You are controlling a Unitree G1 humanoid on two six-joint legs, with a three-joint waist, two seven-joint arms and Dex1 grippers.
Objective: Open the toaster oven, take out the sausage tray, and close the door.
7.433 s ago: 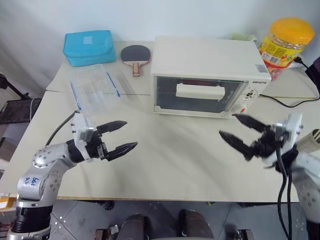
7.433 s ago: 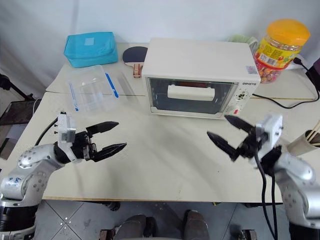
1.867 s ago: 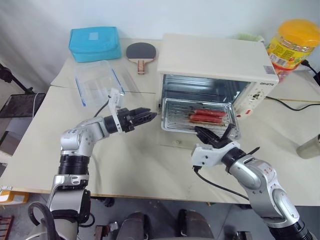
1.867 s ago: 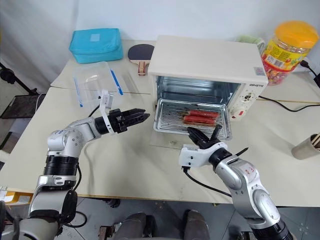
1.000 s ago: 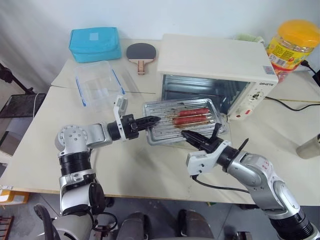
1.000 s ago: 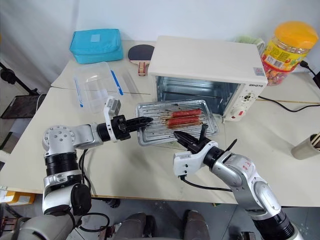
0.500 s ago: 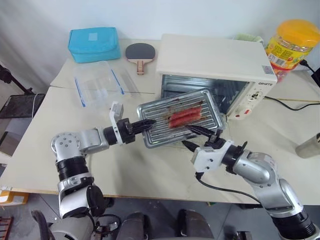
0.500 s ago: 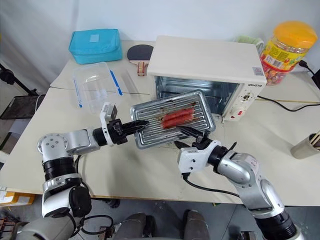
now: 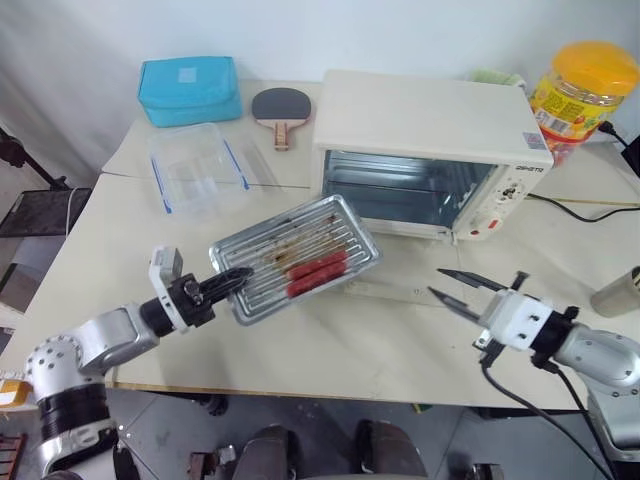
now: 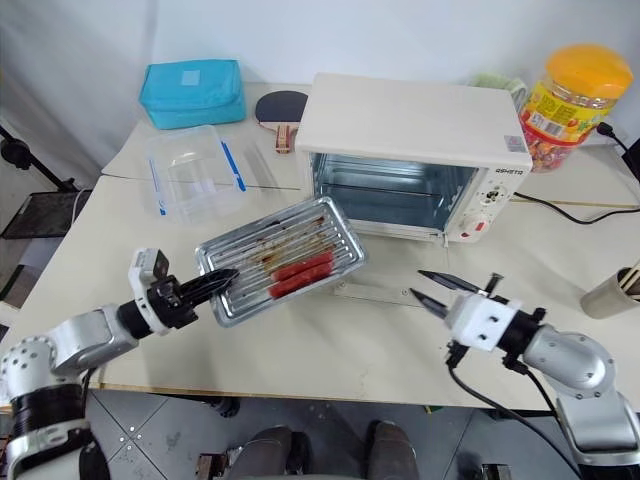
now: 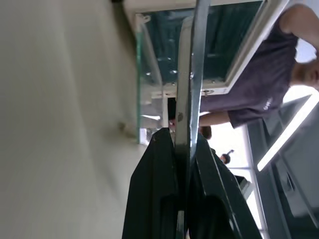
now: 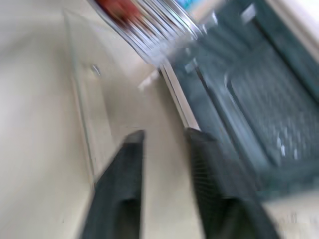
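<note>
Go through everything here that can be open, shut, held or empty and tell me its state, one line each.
toaster oven: cavity empty.
door: open, folded down flat on the table.
sausage tray: out of the oven, tilted, held by one edge.
left gripper: shut on the tray's rim.
right gripper: fingers apart, holding nothing.
clear plastic container: empty.
yellow-lidded jar: lid on.

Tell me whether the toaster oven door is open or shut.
Open. The door lies flat on the table in front of the toaster oven, whose inside shows bare; the sausage tray is already out.
</note>
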